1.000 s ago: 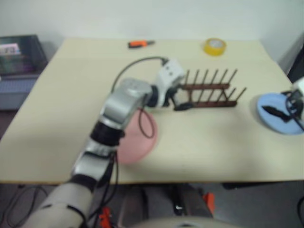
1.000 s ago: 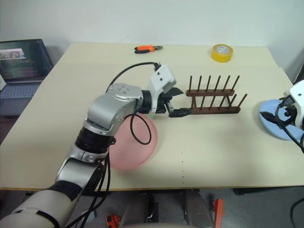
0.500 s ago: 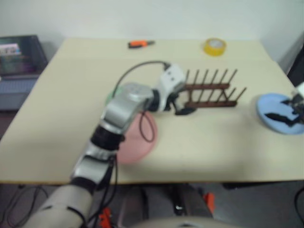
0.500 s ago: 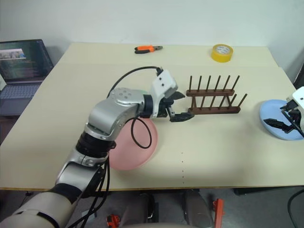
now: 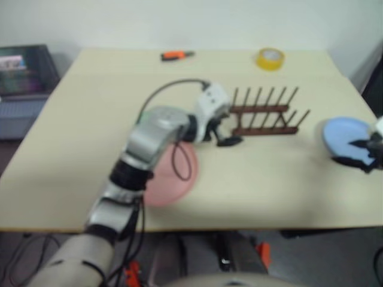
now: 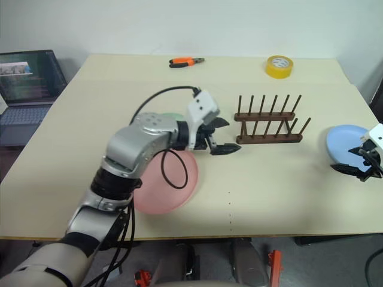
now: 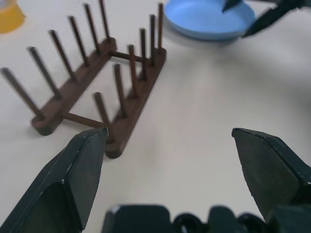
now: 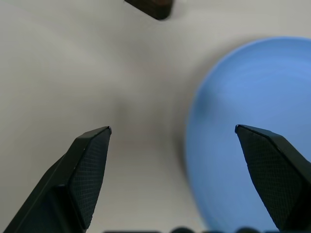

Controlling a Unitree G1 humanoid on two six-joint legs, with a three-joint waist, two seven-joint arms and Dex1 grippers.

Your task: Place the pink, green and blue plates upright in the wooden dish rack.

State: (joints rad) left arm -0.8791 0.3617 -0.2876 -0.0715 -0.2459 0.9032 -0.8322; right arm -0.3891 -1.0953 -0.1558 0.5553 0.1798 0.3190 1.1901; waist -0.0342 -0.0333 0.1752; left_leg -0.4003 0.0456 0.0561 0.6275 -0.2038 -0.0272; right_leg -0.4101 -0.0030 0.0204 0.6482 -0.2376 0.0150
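The pink plate lies flat near the table's front edge, partly under my left arm. A sliver of the green plate shows behind that arm; the rest of it is hidden. The blue plate lies flat at the far right. In the middle stands the wooden dish rack, with nothing in it. My left gripper hovers open just off the rack's left end, holding nothing. My right gripper is open at the blue plate's near edge, one finger over the plate and one over the bare table.
A yellow tape roll and orange-handled pliers lie at the back of the table. A laptop sits off the table's left side. The table is bare in front of the rack.
My right gripper has dropped and drawn back from over the blue plate to its near edge. The left gripper has hardly moved.
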